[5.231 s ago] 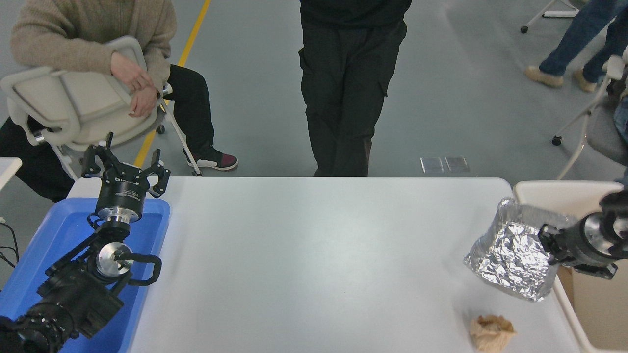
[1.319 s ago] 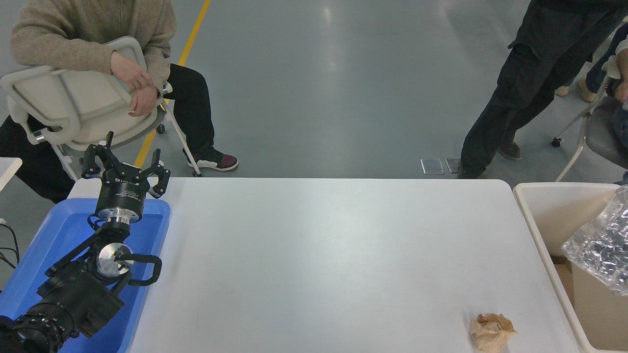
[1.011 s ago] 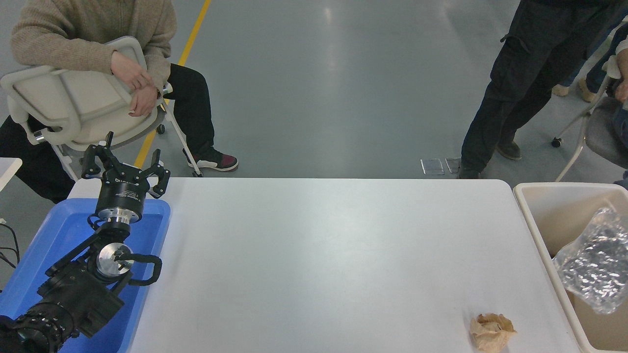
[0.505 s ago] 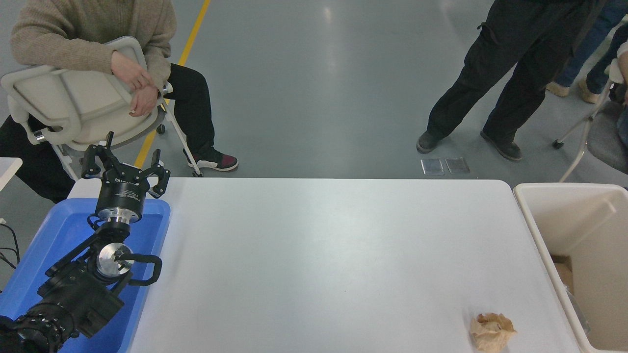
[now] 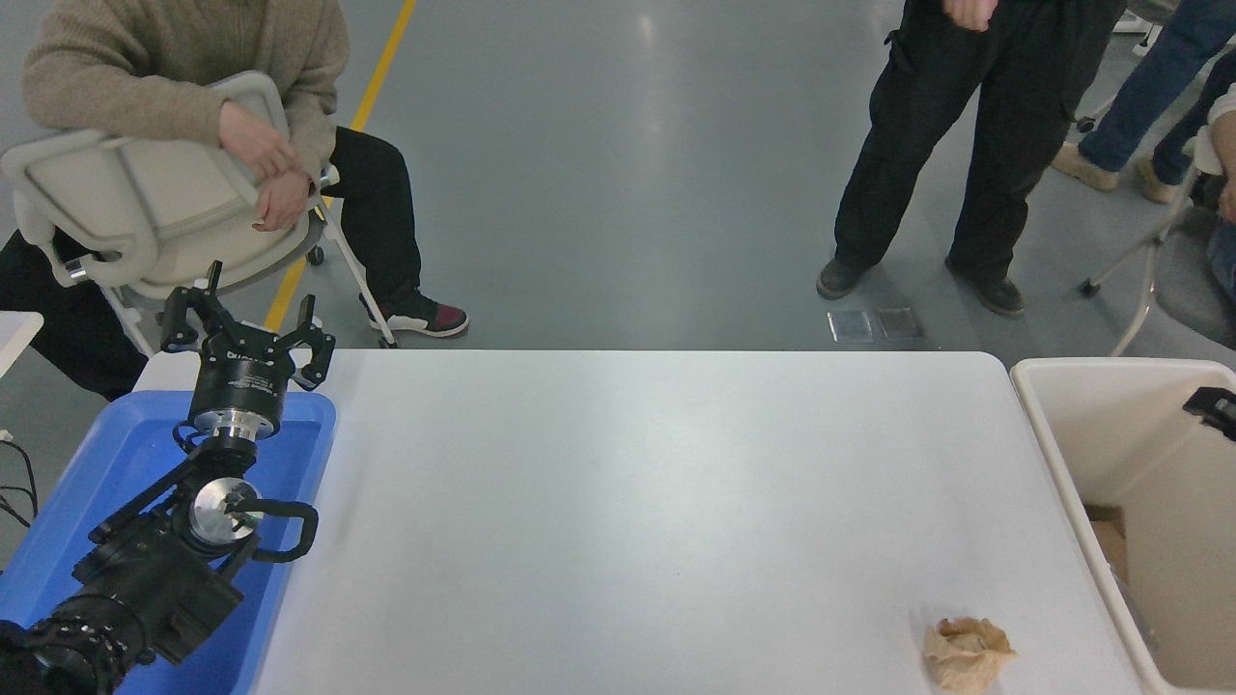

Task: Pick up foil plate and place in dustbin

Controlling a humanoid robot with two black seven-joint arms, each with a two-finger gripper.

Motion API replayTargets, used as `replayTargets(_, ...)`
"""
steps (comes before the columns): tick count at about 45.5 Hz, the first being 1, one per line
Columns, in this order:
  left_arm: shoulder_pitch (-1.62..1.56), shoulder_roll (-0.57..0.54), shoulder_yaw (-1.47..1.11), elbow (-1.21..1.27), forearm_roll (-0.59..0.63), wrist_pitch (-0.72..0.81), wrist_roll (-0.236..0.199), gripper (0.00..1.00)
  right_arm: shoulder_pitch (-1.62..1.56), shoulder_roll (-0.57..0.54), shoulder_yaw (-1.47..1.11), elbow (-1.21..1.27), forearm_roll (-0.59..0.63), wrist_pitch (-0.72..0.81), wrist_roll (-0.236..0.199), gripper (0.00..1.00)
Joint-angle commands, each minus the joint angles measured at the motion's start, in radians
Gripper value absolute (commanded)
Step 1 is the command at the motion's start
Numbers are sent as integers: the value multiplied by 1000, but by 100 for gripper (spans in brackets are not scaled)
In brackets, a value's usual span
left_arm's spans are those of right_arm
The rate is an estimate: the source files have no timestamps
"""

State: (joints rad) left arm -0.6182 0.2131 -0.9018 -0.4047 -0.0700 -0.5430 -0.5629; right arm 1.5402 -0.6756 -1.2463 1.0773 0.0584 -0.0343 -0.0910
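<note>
white counter (image 5: 628, 502): foil plate not visible. cream plastic dustbin (image 5: 1081, 425) at 3 o'clock; right claw (image 5: 1217, 407) state indeterminate. judged: drop done; retract next.

Cream dustbin (image 5: 1091, 425), blue tray (image 5: 106, 463), brown paper ball (image 5: 966, 653), white table (image 5: 628, 502).

Tray (image 5: 116, 454) on table (image 5: 628, 502) left edge, bin (image 5: 1091, 415) off its right edge, paper ball (image 5: 967, 653) near front-right corner.

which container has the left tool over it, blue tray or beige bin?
The blue tray at the table's left edge: the left tool is parked above its far end. The beige dustbin stands off the table's right side.
</note>
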Motion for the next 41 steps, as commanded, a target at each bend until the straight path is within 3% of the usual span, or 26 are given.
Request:
replayTargets(1, 0, 0, 1, 0, -1, 0, 0, 99, 377, 57, -131, 210, -6, 376, -1, 100)
replayTargets(7, 0, 0, 1, 0, -1, 0, 0, 99, 498, 143, -125, 208, -11, 667, -3, 100)
replayTargets(13, 0, 0, 1, 0, -1, 0, 0, 99, 606, 235, -113, 211, -9, 813, -1, 100)
replayTargets(23, 0, 0, 1, 0, -1, 0, 0, 99, 735, 373, -64, 227, -9, 820, -1, 100)
replayTargets(41, 0, 0, 1, 0, -1, 0, 0, 99, 834, 478, -36, 231, -6, 820, -1, 100)
